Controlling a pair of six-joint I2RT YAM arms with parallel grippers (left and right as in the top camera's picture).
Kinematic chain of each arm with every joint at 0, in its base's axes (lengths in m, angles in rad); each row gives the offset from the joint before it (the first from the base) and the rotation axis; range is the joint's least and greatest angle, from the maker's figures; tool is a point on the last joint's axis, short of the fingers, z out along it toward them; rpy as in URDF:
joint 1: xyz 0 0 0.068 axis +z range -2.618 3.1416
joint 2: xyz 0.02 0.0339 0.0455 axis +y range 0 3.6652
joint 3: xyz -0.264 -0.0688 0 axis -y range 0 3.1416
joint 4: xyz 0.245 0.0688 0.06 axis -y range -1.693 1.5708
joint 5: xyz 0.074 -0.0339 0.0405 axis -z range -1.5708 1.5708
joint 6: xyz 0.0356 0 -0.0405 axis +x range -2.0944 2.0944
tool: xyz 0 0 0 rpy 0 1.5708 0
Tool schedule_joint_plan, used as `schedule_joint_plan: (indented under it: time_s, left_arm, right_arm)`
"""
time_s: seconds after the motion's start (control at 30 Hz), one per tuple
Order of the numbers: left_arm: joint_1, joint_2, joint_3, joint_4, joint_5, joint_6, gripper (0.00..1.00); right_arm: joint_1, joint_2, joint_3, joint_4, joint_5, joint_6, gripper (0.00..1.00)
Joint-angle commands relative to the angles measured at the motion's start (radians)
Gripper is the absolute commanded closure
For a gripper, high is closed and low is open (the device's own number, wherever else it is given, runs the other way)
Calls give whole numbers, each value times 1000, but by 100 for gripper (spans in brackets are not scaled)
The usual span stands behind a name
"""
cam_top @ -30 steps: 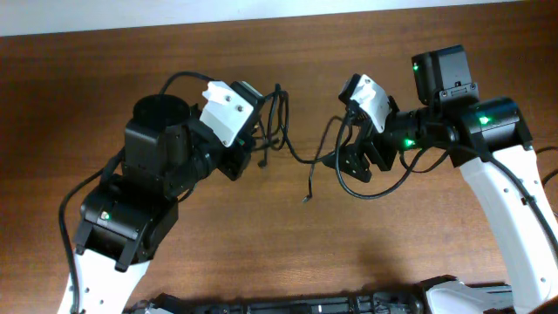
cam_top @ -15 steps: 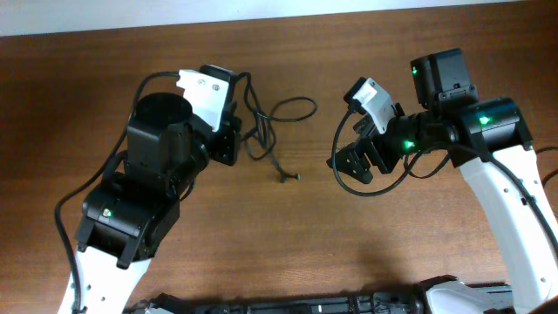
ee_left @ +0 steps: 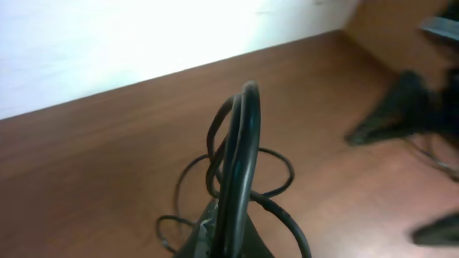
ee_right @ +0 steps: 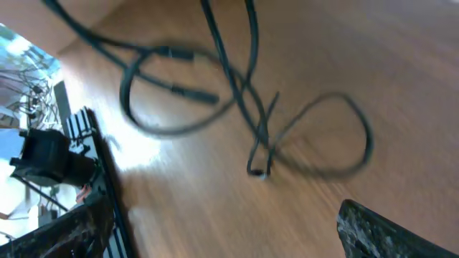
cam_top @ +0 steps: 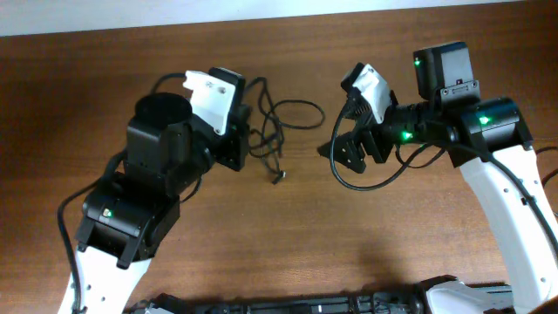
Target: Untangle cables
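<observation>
Cables (cam_top: 288, 118) hang bunched from your left hand (cam_top: 247, 139), clenched on several strands, loops trailing in the air toward your right hand (cam_top: 336, 155), spread wide and empty. Pinch one loose loop there, draw it away slowly, left hand steady.

2 black-and-white arms (cam_top: 157, 166), green status lights (cam_top: 482, 118), looping black wires (cam_top: 375, 179)

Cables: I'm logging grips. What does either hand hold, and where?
The left hand pinches the cables at a bunched loop of strands; the right hand is open, holding nothing.
</observation>
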Motion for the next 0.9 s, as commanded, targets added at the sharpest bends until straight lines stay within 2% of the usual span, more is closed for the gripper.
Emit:
schedule_joint_plan:
  time_s: [0.0,0.27,0.7,0.87]
  left_arm:
    - [4,15,16,34,256,53,100]
    - [4,20,16,83,373,66,100]
    - [4,22,16,126,449,89,100]
    - [4,26,16,119,537,154,100]
  right_arm:
    - [5,-10,2,40,-47,5,1]
    - [5,-10,2,68,-77,5,1]
    - [5,3,2,62,-51,11,1]
    - [5,4,2,92,-74,117,1]
